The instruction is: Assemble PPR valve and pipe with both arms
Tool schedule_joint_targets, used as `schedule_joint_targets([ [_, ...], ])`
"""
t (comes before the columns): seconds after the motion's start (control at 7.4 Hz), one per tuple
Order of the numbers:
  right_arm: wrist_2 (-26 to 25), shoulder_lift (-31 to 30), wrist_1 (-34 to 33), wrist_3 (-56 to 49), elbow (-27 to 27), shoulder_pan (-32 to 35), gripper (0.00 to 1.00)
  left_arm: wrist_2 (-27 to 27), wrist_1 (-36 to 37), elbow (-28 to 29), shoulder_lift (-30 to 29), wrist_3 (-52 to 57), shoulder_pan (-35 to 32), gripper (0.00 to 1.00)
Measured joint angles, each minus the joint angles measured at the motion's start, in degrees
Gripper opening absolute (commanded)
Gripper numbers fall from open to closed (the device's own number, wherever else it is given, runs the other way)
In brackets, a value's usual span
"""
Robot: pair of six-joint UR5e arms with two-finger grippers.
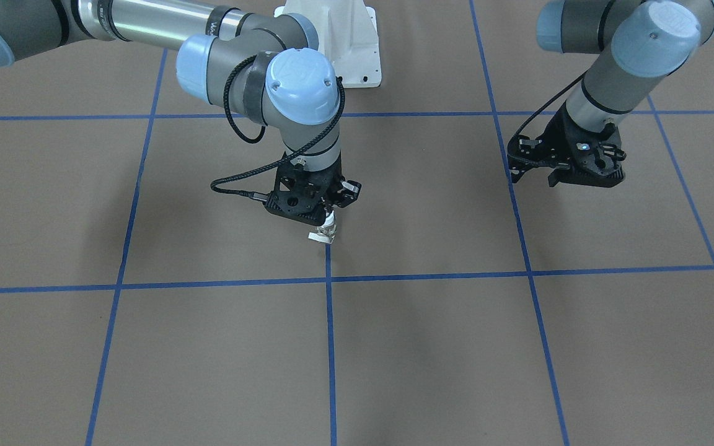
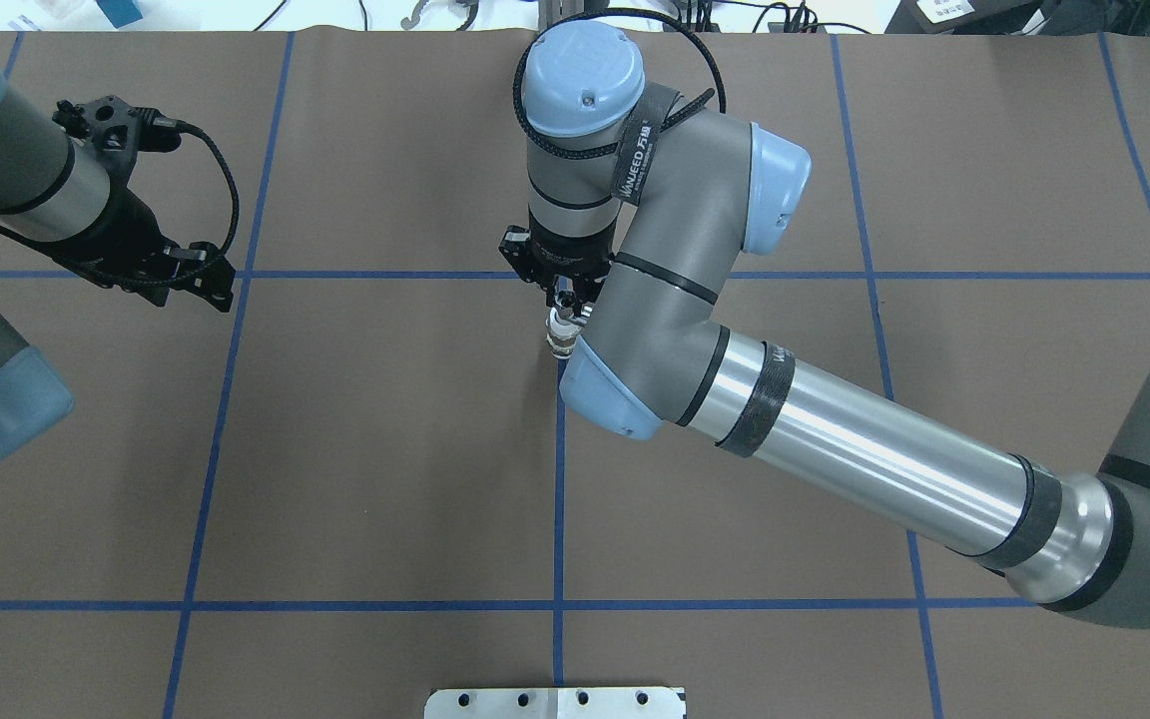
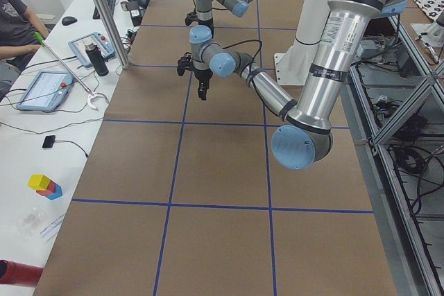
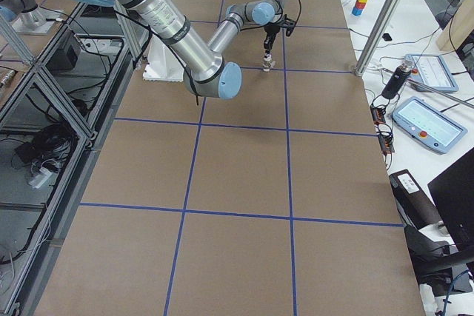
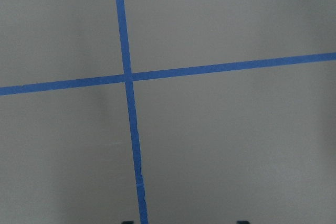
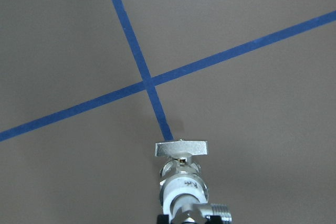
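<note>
My right gripper [image 1: 330, 218] points down near the table's middle and is shut on the PPR valve [image 1: 324, 233]. The valve hangs from it with its flat base lowest, over a blue tape line. The right wrist view shows the flat base, the metal middle and the white collar of the valve [image 6: 180, 174]. The chrome pipe [image 6: 219, 212], a short threaded stub, sticks out beside the collar at the bottom edge. The valve also shows from overhead [image 2: 562, 338]. My left gripper [image 1: 533, 176] is open and empty, well away to the side above the table.
The brown table cover [image 1: 431, 347] is marked with a grid of blue tape lines [image 1: 330, 347]. The robot's white base [image 1: 344, 43] stands at the table's back edge. Operators' tablets and a bottle [image 3: 95, 57] lie on a side bench beyond the table.
</note>
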Motion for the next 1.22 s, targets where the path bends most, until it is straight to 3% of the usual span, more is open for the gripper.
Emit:
schedule_joint_targets([
  [0.68, 0.01, -0.77, -0.07, -0.17, 1.90, 0.21, 0.99, -0.06, 0.02, -0.24, 0.03, -0.02, -0.13, 0.72],
  [0.81, 0.39, -3.66, -0.11, -0.32, 5.86, 0.99, 1.00, -0.55, 0.05, -0.28, 0.13, 0.06, -0.60, 0.72],
  [1.22, 3.78, -21.32, -0.13, -7.76, 23.84, 7.31, 1.00, -4.17, 0.10, -0.47, 2.97, 6.15, -5.86, 0.72],
])
